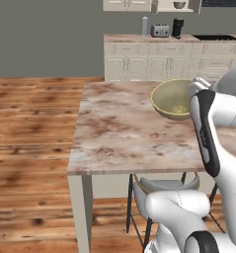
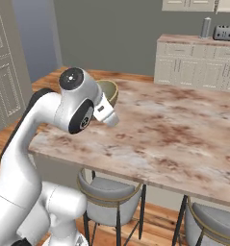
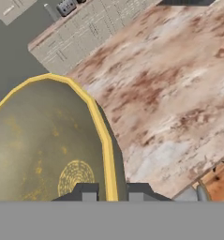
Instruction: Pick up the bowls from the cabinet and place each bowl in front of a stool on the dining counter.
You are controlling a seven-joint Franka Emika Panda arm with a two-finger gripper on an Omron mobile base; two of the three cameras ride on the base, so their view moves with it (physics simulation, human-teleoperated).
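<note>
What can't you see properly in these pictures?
- Yellow bowl: its right side hides behind the robot's arm in the left base view.
- Whether the bowl touches the marble counter: its base is not visible.
- Pincer: shut on the bowl's rim; only its tips show in the hand view.
- Right stool: cut off by the frame edge.

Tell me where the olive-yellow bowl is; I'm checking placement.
The olive-yellow bowl is over the dining counter, its rim pinched in the claw, well back from the stools.

Veined marble dining counter [image 1: 119, 133] under olive-yellow bowl [image 1: 173, 99]
</note>
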